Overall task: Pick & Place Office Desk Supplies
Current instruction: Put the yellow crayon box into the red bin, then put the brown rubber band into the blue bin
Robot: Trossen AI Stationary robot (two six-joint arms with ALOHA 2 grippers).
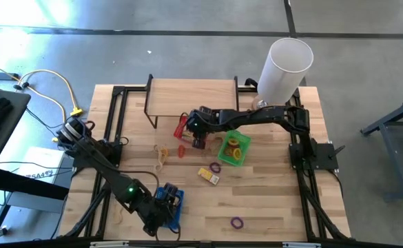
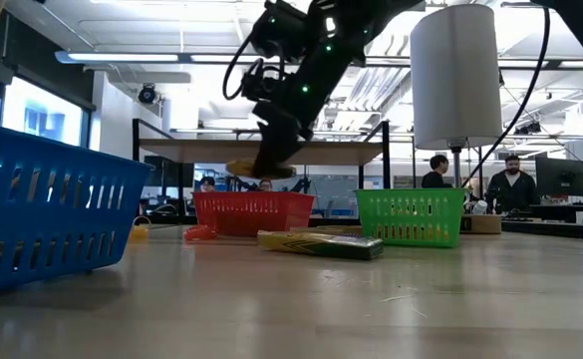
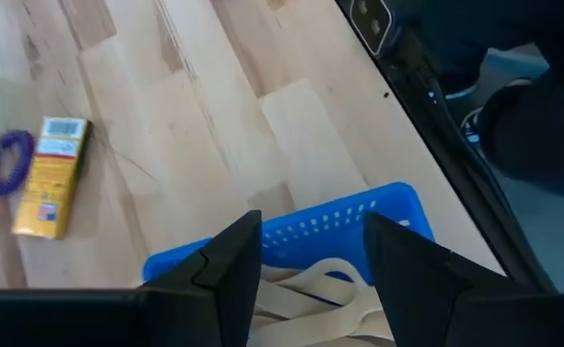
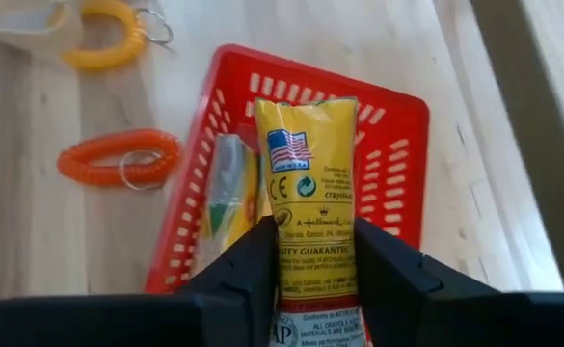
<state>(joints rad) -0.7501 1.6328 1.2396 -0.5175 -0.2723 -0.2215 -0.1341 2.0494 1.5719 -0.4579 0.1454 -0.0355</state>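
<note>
One yellow pack (image 4: 311, 183) in right end effector (image 4: 315, 280) over red basket (image 4: 397, 145).

A yellow crayon box (image 4: 312, 193) hangs lengthwise above the red basket (image 4: 397, 164). Another yellow box (image 1: 209, 176) lies flat mid-table beside a purple loop (image 1: 215, 167); an orange loop (image 4: 118, 158) rests nearby.

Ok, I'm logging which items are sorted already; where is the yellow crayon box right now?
The yellow crayon box is held between the right pincer's fingers, above the red basket at the table's centre.
</note>
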